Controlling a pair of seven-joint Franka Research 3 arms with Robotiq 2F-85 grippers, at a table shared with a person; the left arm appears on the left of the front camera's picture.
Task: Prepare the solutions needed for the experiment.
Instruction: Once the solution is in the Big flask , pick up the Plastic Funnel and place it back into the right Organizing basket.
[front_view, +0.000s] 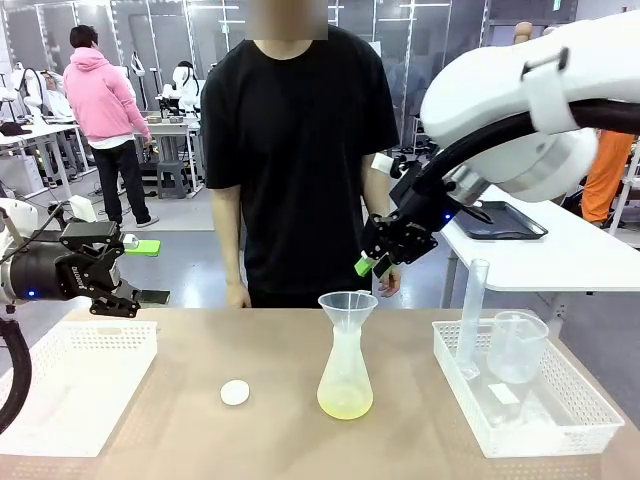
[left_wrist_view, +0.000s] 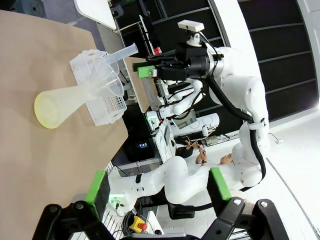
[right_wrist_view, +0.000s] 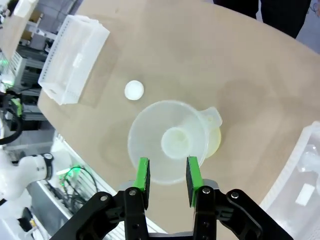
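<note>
Solution (front_view: 345, 404), pale yellow-green and clear, lies as a shallow layer in the bottom of a cone-shaped flask (front_view: 345, 365) standing upright near the middle of the table (front_view: 200, 350). A clear funnel (front_view: 348, 303) sits in the neck of the flask.

The right gripper (front_view: 372, 266) hangs in the air above the funnel and apart from it, in front of the person (front_view: 300, 150) standing at the far side. In the right wrist view its two green pads are spread with a clear gap between them and nothing in it, and the funnel's mouth shows straight below.

The left gripper (front_view: 140, 272) is held over the far edge of a white basket (front_view: 100, 330) at the robot's left. Its fingers are spread wide and hold nothing.

A small white disc (front_view: 235, 392) lies flat on the table between the basket and the flask, touching neither. At the robot's right, a white tray (front_view: 545, 437) holds a tall clear tube (front_view: 472, 310) standing upright and, just beside it, a clear beaker (front_view: 517, 345).
</note>
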